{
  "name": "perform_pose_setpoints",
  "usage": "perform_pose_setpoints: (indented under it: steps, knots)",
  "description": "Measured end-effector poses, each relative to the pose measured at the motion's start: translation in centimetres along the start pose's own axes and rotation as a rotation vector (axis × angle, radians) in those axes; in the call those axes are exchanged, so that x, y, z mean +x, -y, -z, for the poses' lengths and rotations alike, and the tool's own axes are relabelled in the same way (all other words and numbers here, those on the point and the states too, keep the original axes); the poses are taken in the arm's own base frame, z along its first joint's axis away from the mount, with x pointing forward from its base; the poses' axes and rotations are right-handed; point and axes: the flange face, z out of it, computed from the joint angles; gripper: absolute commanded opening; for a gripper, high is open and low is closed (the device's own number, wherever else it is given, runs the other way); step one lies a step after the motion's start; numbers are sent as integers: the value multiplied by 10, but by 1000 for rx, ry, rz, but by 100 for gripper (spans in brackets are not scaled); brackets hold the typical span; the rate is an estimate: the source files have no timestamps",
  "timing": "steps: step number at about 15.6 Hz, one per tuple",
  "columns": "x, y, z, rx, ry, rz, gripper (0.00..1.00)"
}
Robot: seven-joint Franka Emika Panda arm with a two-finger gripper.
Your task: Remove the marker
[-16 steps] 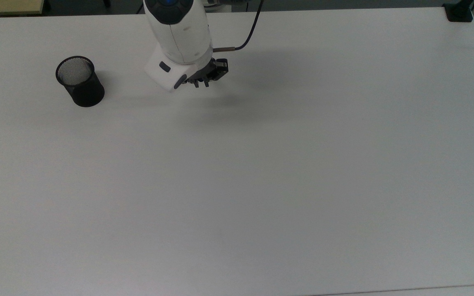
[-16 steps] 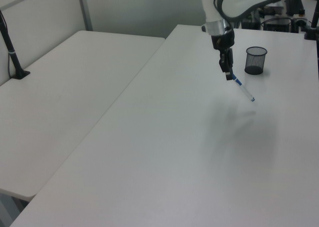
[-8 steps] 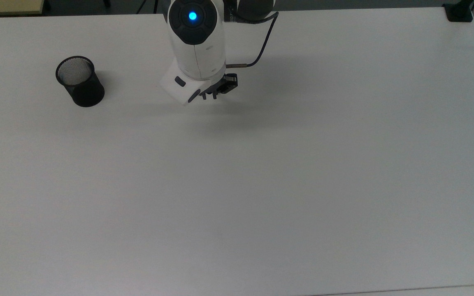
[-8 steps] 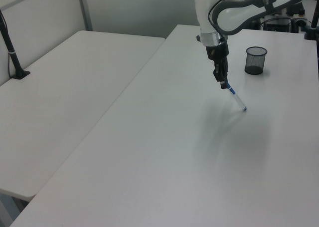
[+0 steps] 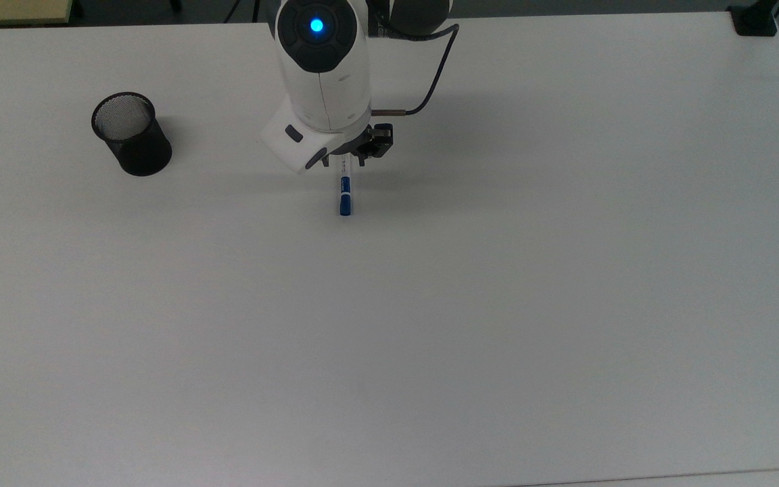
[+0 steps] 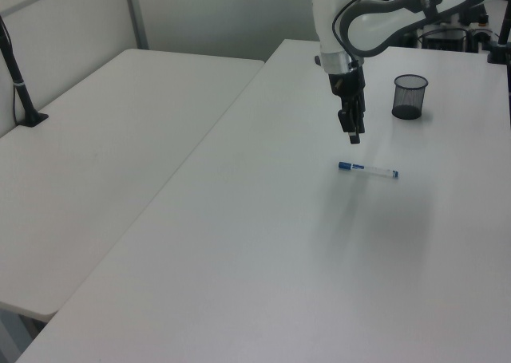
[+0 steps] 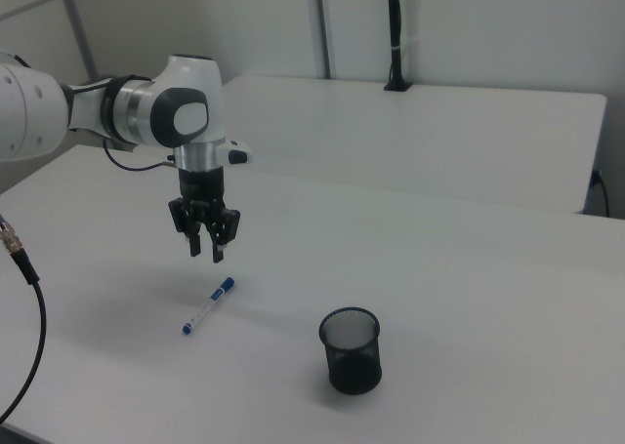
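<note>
The marker (image 5: 345, 193) lies flat on the white table (image 5: 498, 304), its white barrel reaching under the gripper and its blue cap toward the top view's bottom. It also lies flat in the left view (image 6: 367, 169) and the right view (image 7: 208, 305). My gripper (image 5: 343, 159) hangs open just above the marker's barrel end, holding nothing; its fingers (image 7: 217, 250) are spread and point down. In the left view the gripper (image 6: 351, 132) is clear of the table. The black mesh cup (image 5: 131, 134) stands upright and empty at the top view's left.
A black clamp (image 5: 754, 20) sits at the table's far right corner in the top view. A dark cable (image 5: 430, 81) loops off the arm. A second white table (image 6: 96, 163) with a black post (image 6: 20, 84) adjoins in the left view.
The gripper has opened and let go of the marker, which dropped from hanging tilted in the fingers to lying flat on the table. The arm has hardly moved since half a second ago.
</note>
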Motion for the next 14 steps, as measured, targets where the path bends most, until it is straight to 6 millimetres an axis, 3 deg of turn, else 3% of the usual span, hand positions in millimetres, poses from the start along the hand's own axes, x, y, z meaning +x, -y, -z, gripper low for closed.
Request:
perform_pose_setpoints:
  steps: [3, 7, 8, 11, 14]
  knots:
    - [0, -1, 8, -3, -17, -40, 73]
    - [-14, -17, 56, 12, -94, -80, 96]
    - [-28, -30, 82, 23, -124, -98, 100]
    - [-66, -54, 131, 49, -155, -127, 100]
    - [-107, -73, 168, 63, -170, -133, 100]
